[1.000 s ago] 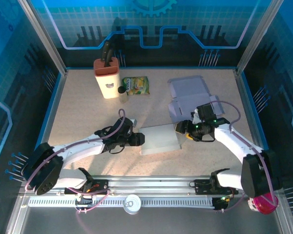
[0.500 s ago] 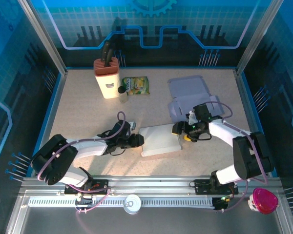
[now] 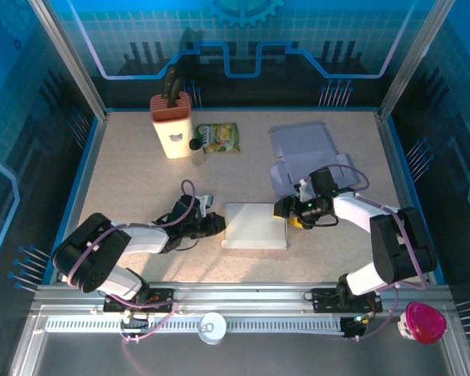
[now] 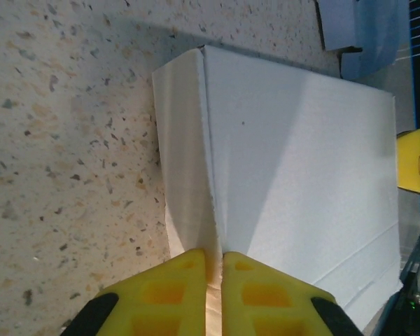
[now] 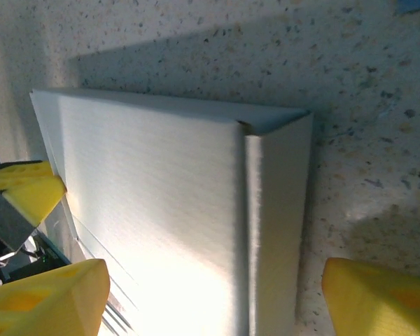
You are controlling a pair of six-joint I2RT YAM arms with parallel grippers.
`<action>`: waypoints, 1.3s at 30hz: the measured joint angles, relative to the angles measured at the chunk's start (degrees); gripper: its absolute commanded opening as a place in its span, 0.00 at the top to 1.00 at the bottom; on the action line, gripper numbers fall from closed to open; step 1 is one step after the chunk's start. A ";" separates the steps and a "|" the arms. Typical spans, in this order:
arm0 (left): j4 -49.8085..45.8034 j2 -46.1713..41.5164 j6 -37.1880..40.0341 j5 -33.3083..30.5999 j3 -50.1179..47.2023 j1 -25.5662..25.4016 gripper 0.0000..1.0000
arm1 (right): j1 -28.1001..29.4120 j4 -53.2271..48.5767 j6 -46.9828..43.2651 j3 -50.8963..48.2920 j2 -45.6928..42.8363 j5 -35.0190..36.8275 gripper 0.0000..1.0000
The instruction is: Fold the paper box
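Observation:
The white paper box (image 3: 254, 225) lies flat in the middle of the table. My left gripper (image 3: 218, 225) sits low at its left edge. In the left wrist view the yellow fingertips (image 4: 185, 280) of that gripper (image 4: 215, 269) are pinched together on the folded edge of the box (image 4: 294, 154). My right gripper (image 3: 284, 211) is at the box's right edge. In the right wrist view this gripper (image 5: 210, 301) stands open, its fingers wide on either side of the box's (image 5: 161, 210) folded side wall, touching nothing.
A flat lilac cardboard blank (image 3: 305, 153) lies just behind the right gripper. A knife block (image 3: 171, 124) and a green snack bag (image 3: 218, 138) stand at the back left. A can (image 3: 211, 327) and a pink cup (image 3: 421, 321) sit off the table's front rail.
The left gripper has closed on the box's left edge. The box has settled flatter and squarer. The right gripper has edged slightly left along the box's right side and stayed open.

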 measured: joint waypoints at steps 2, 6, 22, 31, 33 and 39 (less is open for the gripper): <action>2.12 0.28 -0.52 1.07 -0.98 1.11 0.94 | 0.04 0.04 -0.20 0.00 0.00 -0.50 0.19; 5.86 1.40 -1.11 3.37 -2.38 3.23 0.96 | 1.25 1.01 -0.28 0.00 0.00 -1.62 0.20; -6.05 -10.45 3.58 0.20 -2.16 3.19 0.54 | 4.39 10.29 15.41 -2.99 -10.93 -5.97 0.66; -32.22 -31.80 32.94 -20.50 18.21 -19.67 0.43 | 1.29 10.75 30.93 -3.30 -13.14 -9.86 0.78; -35.43 -29.73 39.15 -25.90 20.83 -25.03 0.42 | 0.48 11.39 34.32 -4.13 -13.14 -11.15 0.79; -43.47 -16.06 54.27 -40.11 23.58 -35.04 0.38 | -1.64 12.00 42.23 -6.67 -13.14 -14.75 0.81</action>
